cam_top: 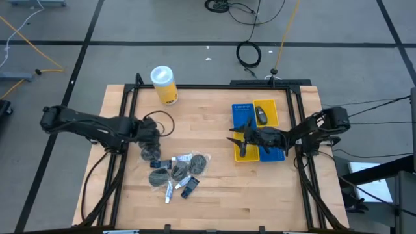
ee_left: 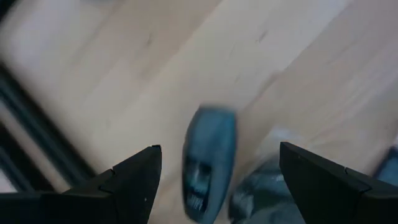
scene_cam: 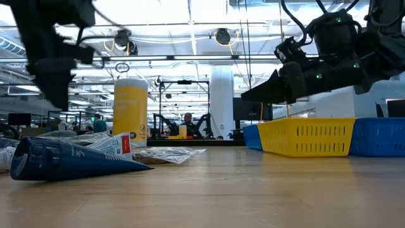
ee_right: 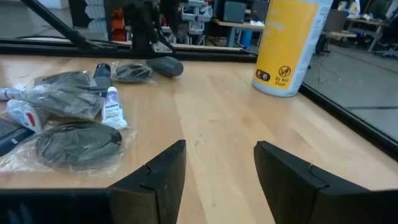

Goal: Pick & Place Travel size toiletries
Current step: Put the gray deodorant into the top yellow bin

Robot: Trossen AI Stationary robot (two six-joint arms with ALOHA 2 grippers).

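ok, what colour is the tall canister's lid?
White, on a yellow canister; the high view shows the lid best.

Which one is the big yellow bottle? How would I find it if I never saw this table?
Look at the wooden table from above and go to its far edge on the left arm's side. The yellow canister stands there alone, upright with a white lid. It is much taller than the small toiletries lying flat in a pile nearer the front.
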